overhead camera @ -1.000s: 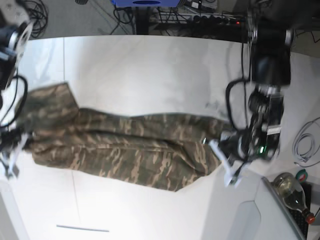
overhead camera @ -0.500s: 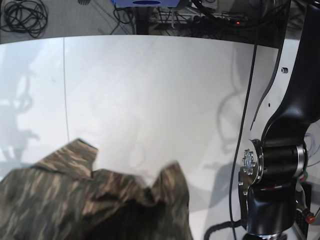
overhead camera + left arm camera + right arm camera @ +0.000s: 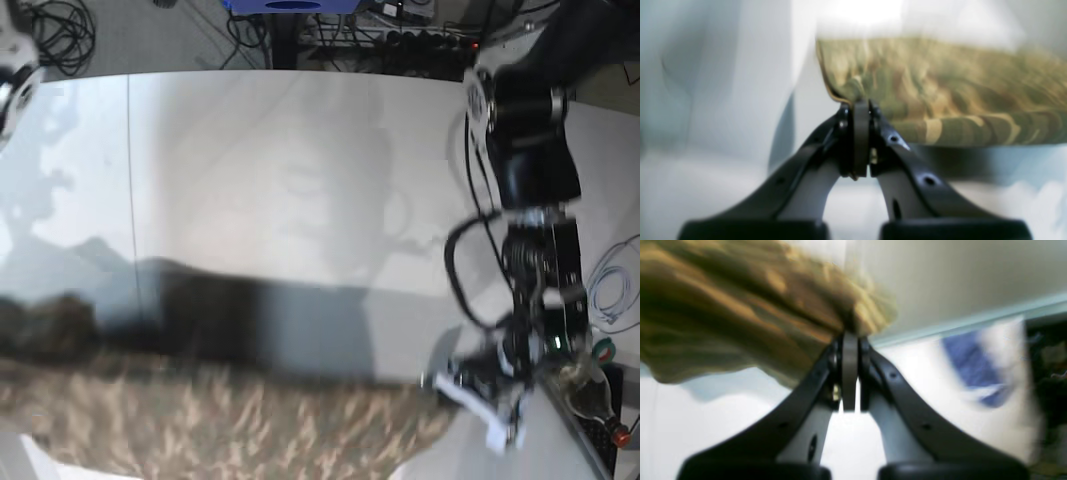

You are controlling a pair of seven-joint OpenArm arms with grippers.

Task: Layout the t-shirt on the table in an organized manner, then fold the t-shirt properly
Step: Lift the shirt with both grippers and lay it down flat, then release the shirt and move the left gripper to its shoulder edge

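The camouflage t-shirt (image 3: pixel 230 420) is a blurred band stretched across the near part of the white table (image 3: pixel 300 150). In the left wrist view my left gripper (image 3: pixel 860 106) is shut on a hemmed corner of the t-shirt (image 3: pixel 940 90), which hangs above the table. In the base view the left gripper (image 3: pixel 465 392) sits at the shirt's right end. In the right wrist view my right gripper (image 3: pixel 850 336) is shut on a bunched edge of the t-shirt (image 3: pixel 740 313). The right gripper itself is outside the base view.
A thin dark seam (image 3: pixel 130 170) crosses the table on the left. At the right edge lie a glass bottle (image 3: pixel 585 385), a green tape roll (image 3: pixel 605 350) and white cable (image 3: pixel 612 290). Beyond the far edge are floor cables (image 3: pixel 55 30) and a blue object (image 3: pixel 290 5).
The shirt lay spread across mid table, rose close to the camera, and now streaks in motion along the near edge. The left arm is now raised on the right.
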